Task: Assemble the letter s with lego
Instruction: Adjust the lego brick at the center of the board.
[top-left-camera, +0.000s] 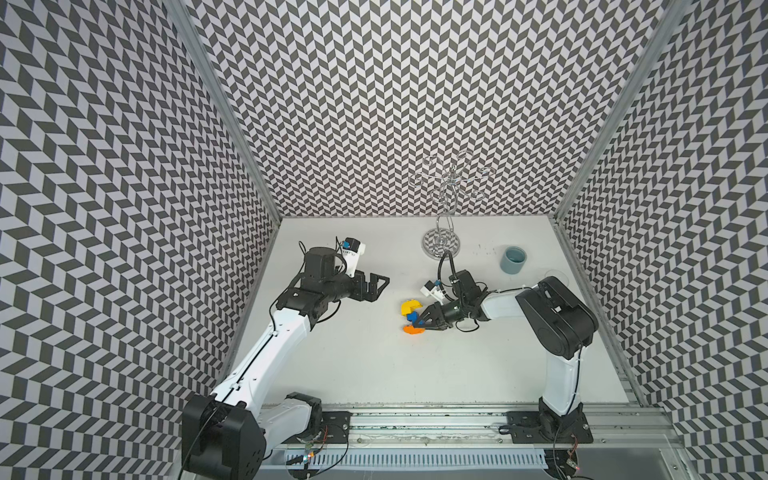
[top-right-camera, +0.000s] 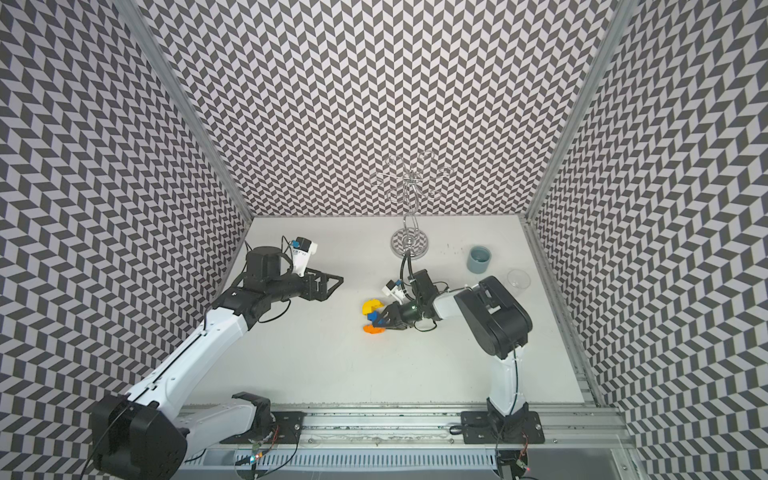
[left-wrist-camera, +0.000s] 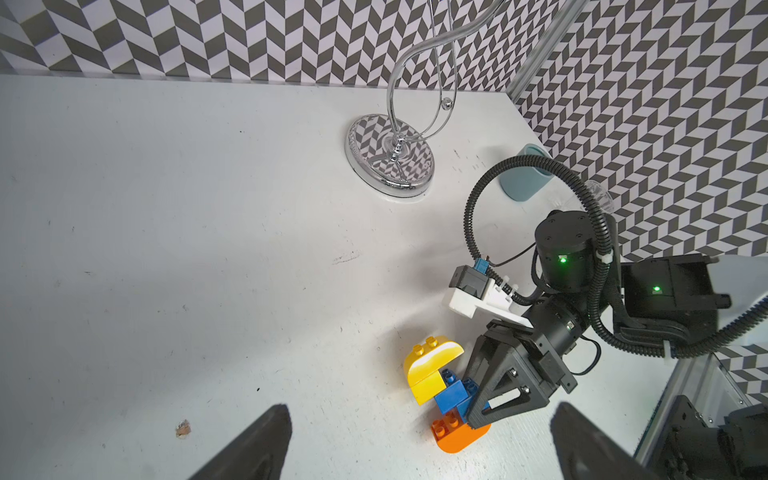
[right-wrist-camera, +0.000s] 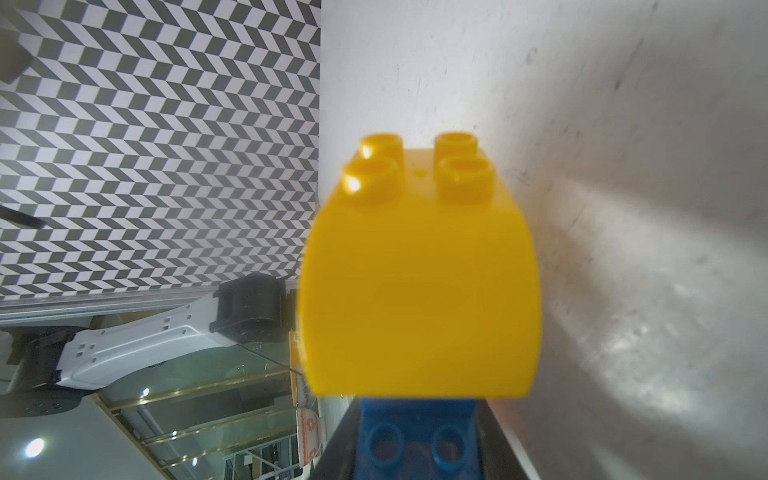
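We see grey-and-white chevron walls (top-left-camera: 374, 104) on three sides, well apart from the right pincer (top-left-camera: 422, 321), a scuffed white tabletop (top-left-camera: 353, 365) beneath it, aluminium corner posts (top-left-camera: 220, 104), and an aluminium rail (top-left-camera: 415, 419) along the open side.

Two yellow bricks (left-wrist-camera: 430, 376), two blue bricks (left-wrist-camera: 451, 397), one orange brick (left-wrist-camera: 457, 436), two cups (left-wrist-camera: 519, 185), one wire stand (left-wrist-camera: 388, 166).

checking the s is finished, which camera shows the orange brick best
The left wrist view: the orange brick is large and sharp, studs visible, one corner behind the right gripper. Both top views show it only as a small orange patch. The right wrist view misses it; a yellow brick fills the frame.
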